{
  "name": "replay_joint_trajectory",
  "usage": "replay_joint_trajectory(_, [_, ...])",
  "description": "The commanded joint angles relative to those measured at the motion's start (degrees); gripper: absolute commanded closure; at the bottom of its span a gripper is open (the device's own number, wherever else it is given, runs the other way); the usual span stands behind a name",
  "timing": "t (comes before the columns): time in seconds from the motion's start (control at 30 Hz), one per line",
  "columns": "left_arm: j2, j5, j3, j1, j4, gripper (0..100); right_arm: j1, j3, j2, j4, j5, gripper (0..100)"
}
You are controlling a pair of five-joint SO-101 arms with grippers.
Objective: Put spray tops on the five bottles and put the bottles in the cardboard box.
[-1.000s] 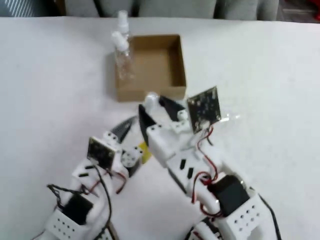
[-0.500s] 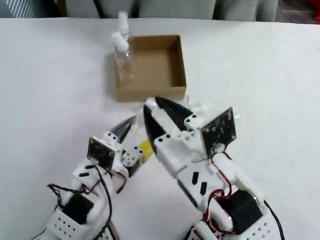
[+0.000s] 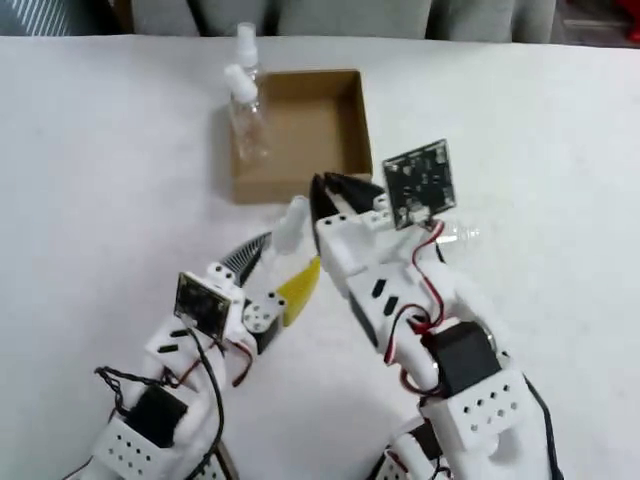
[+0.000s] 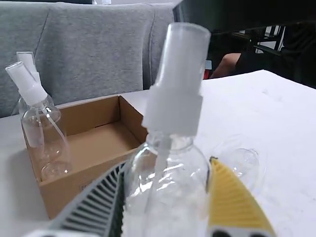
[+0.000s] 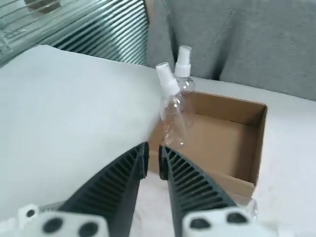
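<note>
Held bottle point(image 4: 165, 197): base cut off at the left wrist view's edge; from above, body largely hidden between left gripper point(image 3: 290, 252) fingers
Loose bottle point(image 3: 460, 236): one end behind the right arm's board point(image 3: 418, 185); top or none, cannot tell
Rear bottle point(image 3: 245, 38): lower part behind front bottle point(image 3: 246, 105); inside box point(image 3: 270, 186) or outside, cannot tell
Arm bases: cut off at the high view's edge

Cardboard box point(image 3: 300, 130): on bench point(image 3: 110, 150), far centre. Two bottles point(image 3: 247, 110): at its left wall. Held bottle point(image 3: 293, 218): before box, in left gripper point(image 3: 288, 252). Right gripper point(image 3: 328, 186): just right of it. Lying bottle point(image 3: 462, 235): farther right, on bench.
</note>
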State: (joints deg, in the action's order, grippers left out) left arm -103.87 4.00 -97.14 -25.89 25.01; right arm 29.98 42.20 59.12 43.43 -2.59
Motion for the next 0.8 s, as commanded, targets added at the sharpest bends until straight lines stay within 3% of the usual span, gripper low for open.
replay_joint_trajectory(0.0, [-1.01, -0.97, 0.18, -0.4, 0.09, 98, 6.02, -1.41, 1.01, -0.66, 0.79, 98.2])
replay_joint_trajectory(0.33, [-1.01, -0.97, 0.18, -0.4, 0.09, 98, 6.64, -1.49, 5.93, 2.51, 1.23, 98.2])
replay_joint_trajectory(0.6, [-1.01, -0.97, 0.18, -0.4, 0.09, 98, -6.99, -2.55, 5.49, 3.91, 1.23, 98.2])
replay_joint_trajectory(0.77, [-1.01, -0.97, 0.18, -0.4, 0.09, 98, -7.69, 3.08, 6.02, 4.62, 1.14, 98.2])
